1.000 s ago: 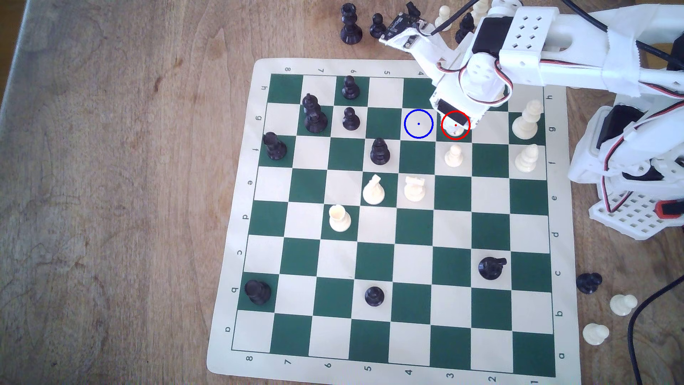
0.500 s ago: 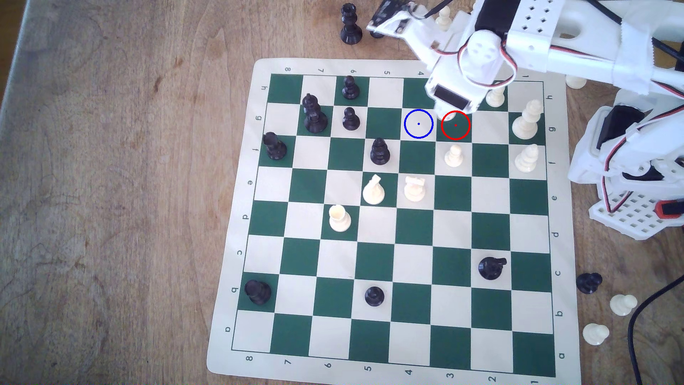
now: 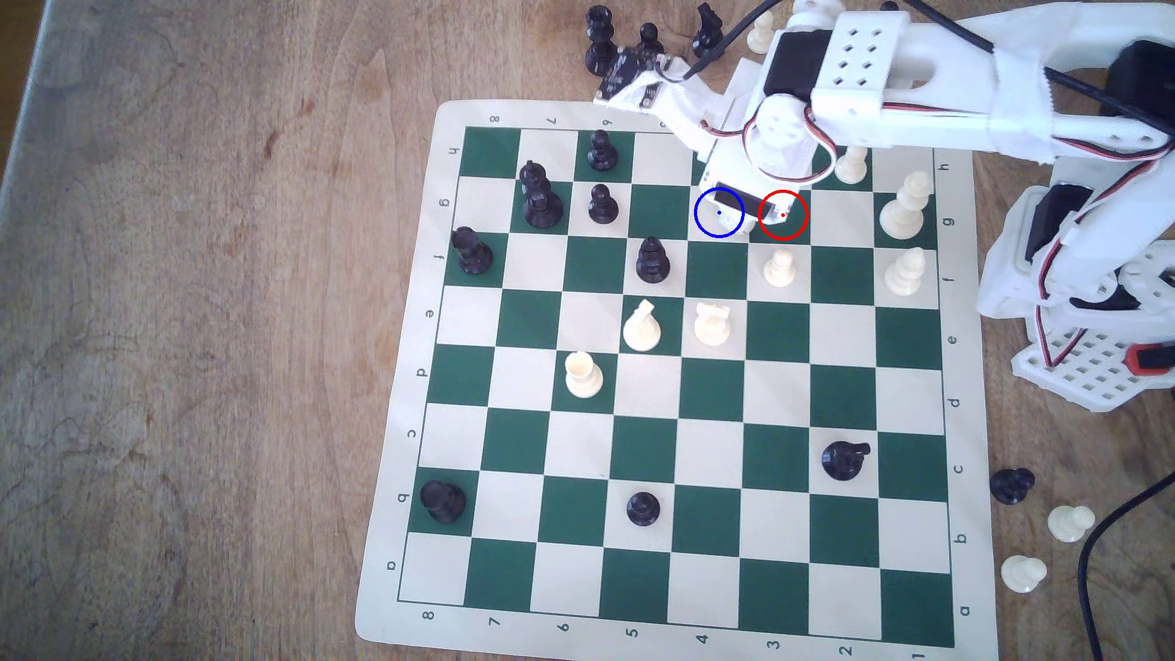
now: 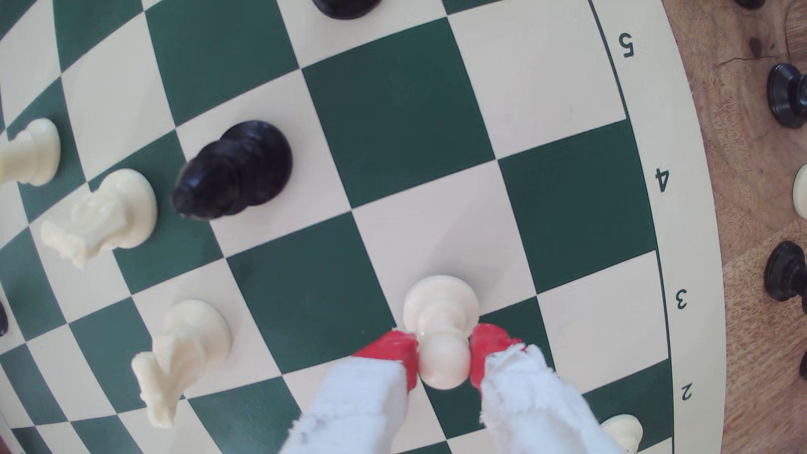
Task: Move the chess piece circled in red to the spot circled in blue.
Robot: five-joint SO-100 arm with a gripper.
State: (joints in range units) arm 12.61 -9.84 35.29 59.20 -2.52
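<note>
In the wrist view, my gripper point(image 4: 443, 360) is shut on the round head of the cream-white pawn point(image 4: 441, 305), with a red-tipped finger point(image 4: 391, 349) on each side. The pawn's base hangs over a cream square, close to its border with a green one; I cannot tell if it touches the board. In the exterior view, the gripper point(image 3: 744, 213) covers the pawn and sits between the two rings. It overlaps the blue-ringed cream square point(image 3: 707, 224) and the edge of the red-ringed green square point(image 3: 788, 227), which holds no piece.
Close by on the board point(image 3: 407, 445) stand a cream pawn point(image 3: 779, 267), a black piece point(image 3: 652, 259), two cream knights. Another cream pawn point(image 3: 851, 164) stands behind the arm. Captured pieces point(image 3: 601, 41) line the far table edge.
The gripper lifted the pawn off the red-ringed square, then carried it towards the exterior view's left, closer to the blue ring.
</note>
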